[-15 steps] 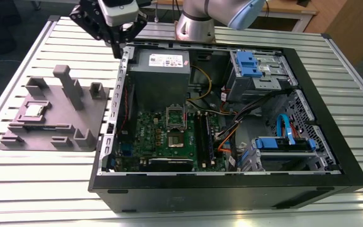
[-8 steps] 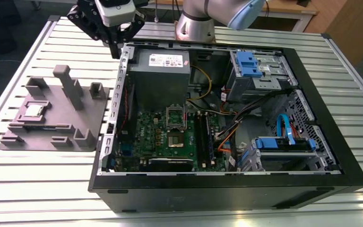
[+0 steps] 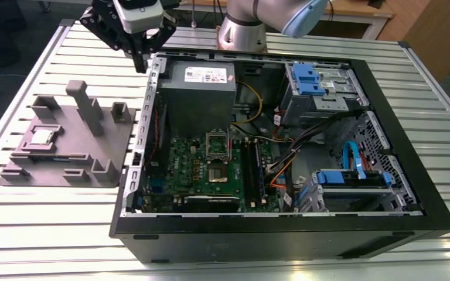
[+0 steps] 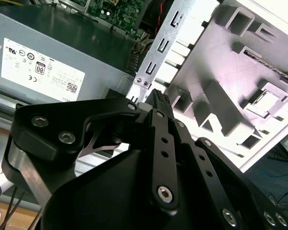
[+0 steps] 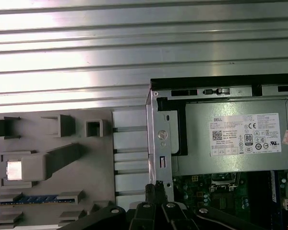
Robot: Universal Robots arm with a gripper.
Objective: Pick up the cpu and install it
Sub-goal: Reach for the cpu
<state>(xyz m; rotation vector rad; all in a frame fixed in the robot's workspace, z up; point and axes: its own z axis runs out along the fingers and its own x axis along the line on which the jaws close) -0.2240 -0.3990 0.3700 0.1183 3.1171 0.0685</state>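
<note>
The cpu [image 3: 42, 137] is a small silver square lying flat in a pocket of the grey plastic fixture [image 3: 77, 155], on the exterior view's left. It shows as a bright square in the first wrist view [image 5: 17, 169] and in the second wrist view [image 4: 265, 99]. My gripper [image 3: 140, 65] hangs above the table by the computer case's far left corner, well behind the cpu, shut with nothing in it. Its black fingertips [image 5: 156, 188] meet over the case's metal edge [image 4: 156, 52]. The green motherboard [image 3: 186, 167] with its socket [image 3: 218, 173] lies inside the open case.
The black computer case [image 3: 287, 237] lies open on the slatted metal table [image 3: 45, 228]. Inside are a grey power supply [image 3: 197, 88] with a white label, blue drive bays [image 3: 311, 79], and loose cables [image 3: 287, 155]. Tall posts [image 3: 84, 105] rise from the fixture.
</note>
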